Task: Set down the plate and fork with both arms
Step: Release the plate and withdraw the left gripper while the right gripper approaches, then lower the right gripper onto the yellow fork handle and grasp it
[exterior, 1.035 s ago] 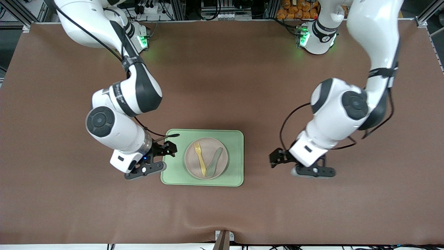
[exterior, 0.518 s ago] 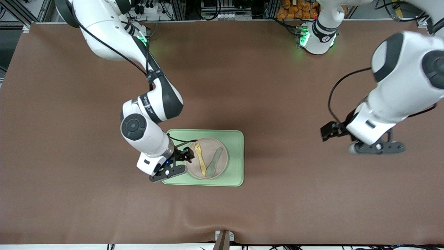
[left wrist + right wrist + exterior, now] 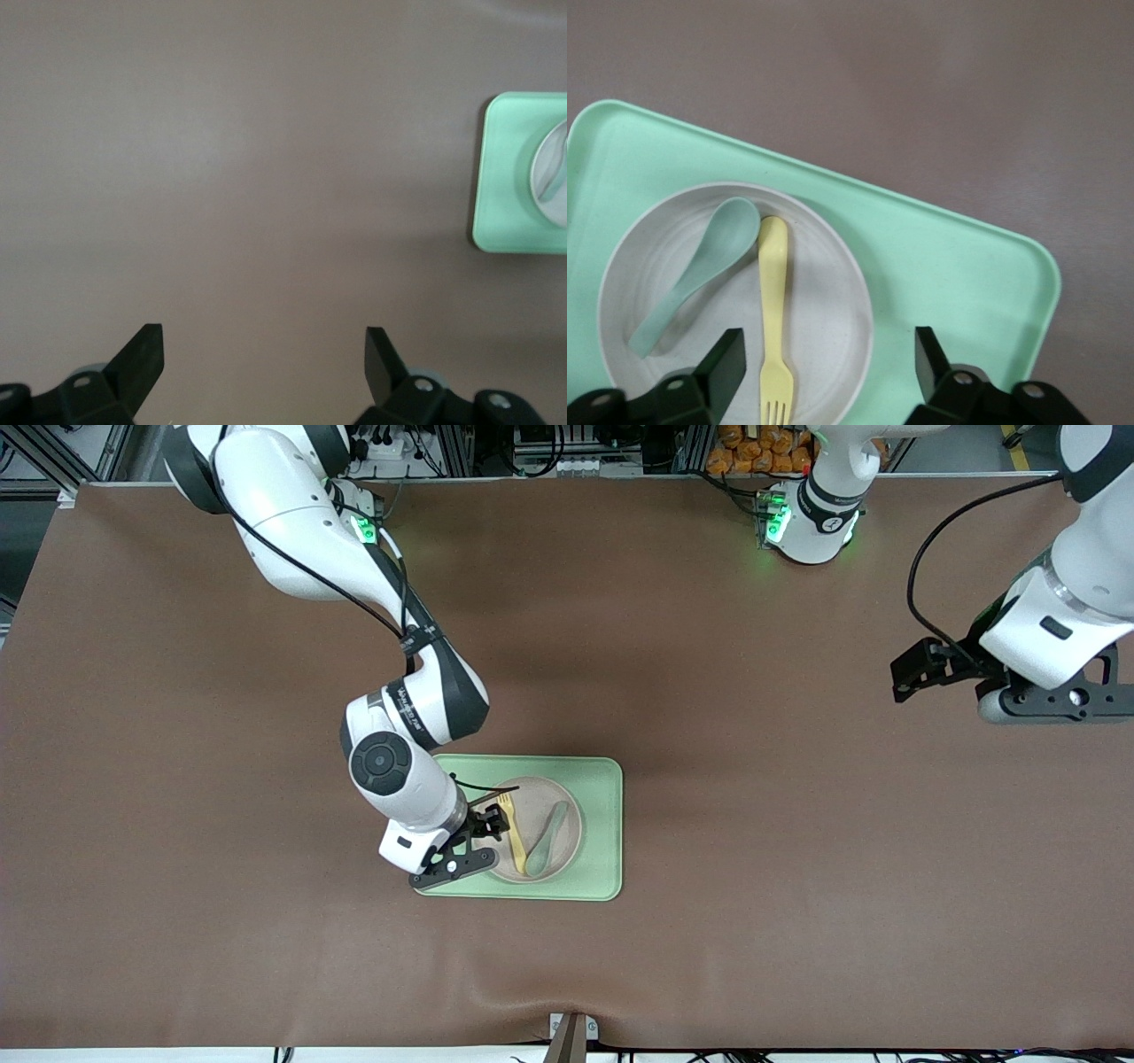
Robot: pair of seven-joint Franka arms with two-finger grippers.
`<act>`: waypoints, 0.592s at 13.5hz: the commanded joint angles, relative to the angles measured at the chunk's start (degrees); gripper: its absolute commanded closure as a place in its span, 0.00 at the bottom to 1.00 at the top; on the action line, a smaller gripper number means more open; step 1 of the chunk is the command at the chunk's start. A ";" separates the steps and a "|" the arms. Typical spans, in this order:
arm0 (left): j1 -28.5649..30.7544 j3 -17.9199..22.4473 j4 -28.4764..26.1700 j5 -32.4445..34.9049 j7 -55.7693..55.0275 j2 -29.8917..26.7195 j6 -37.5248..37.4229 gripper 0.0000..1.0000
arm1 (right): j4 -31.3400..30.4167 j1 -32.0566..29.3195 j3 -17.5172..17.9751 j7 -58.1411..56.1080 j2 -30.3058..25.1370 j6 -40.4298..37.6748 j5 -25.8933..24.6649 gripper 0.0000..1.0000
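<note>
The off-white plate (image 3: 532, 815) lies on the light green tray (image 3: 602, 824). The pale yellow fork (image 3: 512, 837) lies on the plate, tines toward the robots' bases. My right gripper (image 3: 469, 849) hangs over the plate's rim on the side toward the right arm. In the right wrist view it (image 3: 828, 376) is open and empty. The fork's (image 3: 773, 301) tines and the plate's (image 3: 824, 310) rim lie below, between its fingers. My left gripper (image 3: 1028, 695) is open and empty (image 3: 263, 359), high over bare table toward the left arm's end. Tray (image 3: 505, 177) and plate (image 3: 545, 150) show at that view's edge.
A muted green spoon (image 3: 545, 841) lies on the plate beside the fork, on the side toward the left arm; it also shows in the right wrist view (image 3: 700, 266). The tray (image 3: 939, 266) sits mid-table on a brown mat (image 3: 797, 868).
My right gripper has moved from beside the tray to over the plate at the fork's tines. My left gripper has risen and swung away toward its own end of the table.
</note>
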 commanded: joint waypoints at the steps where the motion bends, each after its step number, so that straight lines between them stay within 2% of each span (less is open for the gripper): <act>1: 1.96 0.20 -2.33 -0.27 6.88 -4.19 -2.95 0.00 | 2.44 1.40 -0.57 1.33 3.55 2.32 -0.80 0.28; 3: 0.04 5.54 -2.77 -2.37 11.29 -7.08 -6.21 0.00 | 2.44 1.76 -0.57 1.33 4.35 3.30 -0.80 0.34; 4: -0.58 7.74 -3.81 -3.34 11.74 -8.75 -6.48 0.00 | 2.35 2.02 -0.57 1.33 4.61 3.30 -0.80 0.34; 6: -0.94 8.82 -5.58 -3.62 11.92 -11.31 -6.40 0.00 | 2.35 2.81 -0.57 1.42 5.23 3.39 -0.88 0.36; 8: -0.50 8.82 -5.23 -3.62 11.75 -11.15 -6.40 0.00 | 2.35 3.07 -0.57 1.33 5.40 3.39 -0.80 0.38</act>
